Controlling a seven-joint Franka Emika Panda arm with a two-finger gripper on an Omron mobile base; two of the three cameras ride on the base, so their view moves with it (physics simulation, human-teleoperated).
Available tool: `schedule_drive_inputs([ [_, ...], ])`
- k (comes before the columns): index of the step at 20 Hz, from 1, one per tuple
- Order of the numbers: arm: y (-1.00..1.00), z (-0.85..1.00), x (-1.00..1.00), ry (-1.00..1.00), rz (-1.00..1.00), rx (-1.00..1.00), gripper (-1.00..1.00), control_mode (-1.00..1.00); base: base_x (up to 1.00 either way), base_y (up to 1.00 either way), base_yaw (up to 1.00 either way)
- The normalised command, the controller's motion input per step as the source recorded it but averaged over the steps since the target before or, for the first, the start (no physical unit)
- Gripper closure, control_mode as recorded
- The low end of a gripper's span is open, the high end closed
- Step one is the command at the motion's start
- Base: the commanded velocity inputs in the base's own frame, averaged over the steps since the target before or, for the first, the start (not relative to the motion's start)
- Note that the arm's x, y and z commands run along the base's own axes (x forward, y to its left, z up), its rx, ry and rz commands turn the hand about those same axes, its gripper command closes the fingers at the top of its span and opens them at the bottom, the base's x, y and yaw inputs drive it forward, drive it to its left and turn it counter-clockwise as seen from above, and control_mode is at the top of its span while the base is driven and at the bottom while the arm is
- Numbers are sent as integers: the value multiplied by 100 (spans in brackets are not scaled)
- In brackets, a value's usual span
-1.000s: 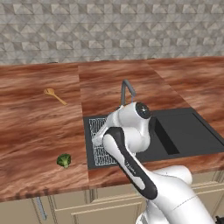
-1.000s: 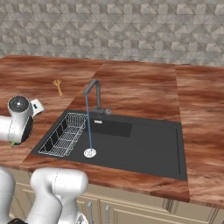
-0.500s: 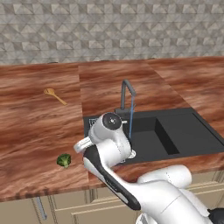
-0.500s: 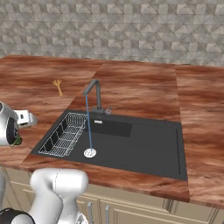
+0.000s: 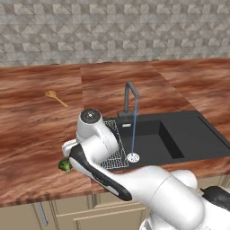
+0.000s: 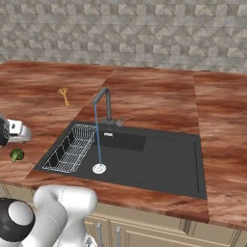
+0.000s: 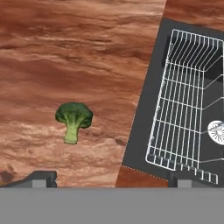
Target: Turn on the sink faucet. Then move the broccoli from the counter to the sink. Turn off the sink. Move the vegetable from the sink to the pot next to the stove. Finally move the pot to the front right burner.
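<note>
Reaching for the broccoli (image 7: 73, 120) is the step in hand, judging from how things lie. A thin stream of water runs from the sink faucet (image 5: 130, 95) down to the round silver drain (image 5: 133, 157), so the first step looks done. The broccoli lies on the counter (image 5: 36, 130), just beside the left edge of the sink (image 6: 159, 161), apart from the white wire rack (image 7: 183, 105) and not yet in the basin. The wooden spoon (image 5: 55, 98) rests farther back on the counter, well apart from the floret.

In the hand view the camera looks down on the counter and the two dark fingers (image 7: 39, 178) stand wide apart at the bottom edge, with nothing between them. The broccoli is above the left finger in that view, its stem pointing toward the fingers, so the gripper (image 7: 109, 179) is not yet centred over it. In the left base view the white hand hovers just over the floret and hides part of it.

The next move probably calls for a small shift of the hand toward the floret, so that it comes between the fingers, then a descent until they reach beside the head or the stem, and a gentle closing. The floret is small and bumpy, so a grip off centre could push it aside on the glossy wood.
</note>
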Motion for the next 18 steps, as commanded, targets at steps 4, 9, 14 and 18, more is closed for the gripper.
schedule_drive_inputs([
  [4, 14, -34, 0, 7, 0, -1, -100, -100, 0, 0, 0],
  [9, 25, -41, 0, 6, 0, -1, -100, -100, 0, 0, 0],
  [14, 18, -32, 12, 5, 0, -1, -100, -100, 0, 0, 0],
  [18, 9, -32, 20, 2, 2, -2, -100, -100, 0, 0, 0],
])
